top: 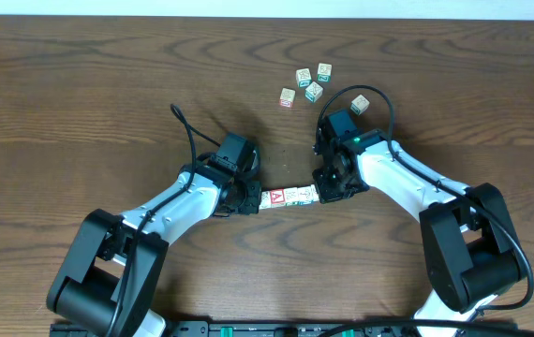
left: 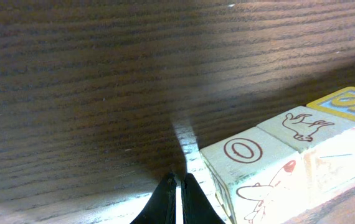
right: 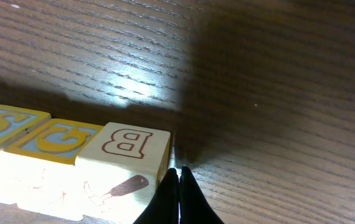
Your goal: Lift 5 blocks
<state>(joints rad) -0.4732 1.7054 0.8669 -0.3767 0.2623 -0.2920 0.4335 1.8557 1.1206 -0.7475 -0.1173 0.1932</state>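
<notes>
Left tool (top: 253,199) and right tool (top: 323,193) hide the ends of the block row (top: 290,197).

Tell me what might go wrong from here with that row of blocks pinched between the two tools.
1. The row of blocks is pressed only at its ends by the shut left tool and right tool; it may buckle in the middle.
2. Both tools are narrow and seem to touch the row near a block's edge; they may slip off.

overhead looks straight down on the counter (top: 80,84); wrist views sit low and close, facing the same block row (top: 290,197) from opposite ends.
</notes>
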